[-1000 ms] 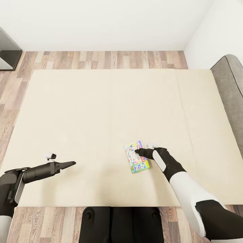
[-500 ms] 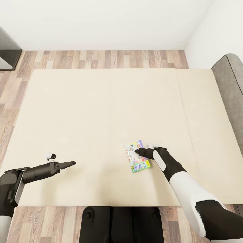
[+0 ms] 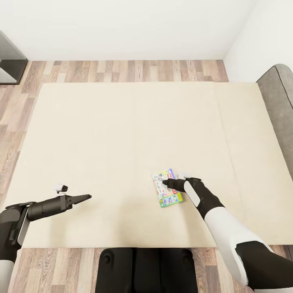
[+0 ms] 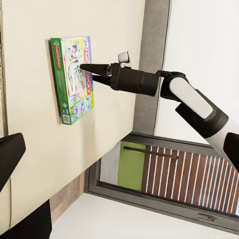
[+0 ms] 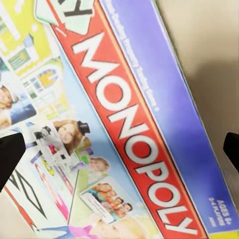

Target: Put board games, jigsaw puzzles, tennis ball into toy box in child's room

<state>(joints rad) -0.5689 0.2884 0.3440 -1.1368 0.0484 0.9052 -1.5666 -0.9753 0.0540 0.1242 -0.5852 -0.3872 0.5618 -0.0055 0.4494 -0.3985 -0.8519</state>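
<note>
The right tool is hovering over the game lying on the bed, fingers spread wide. The left tool is hanging nearby, fingers spread wide.

One flat printed white-blue board game box with a green edge is counted on one beige bed.

Plain white walls meet at a corner behind a floor of mixed brown and grey wood planks. A dark grey piece of furniture stands against the wall. The left wrist view shows a dark-framed window with vertical slats.
</note>
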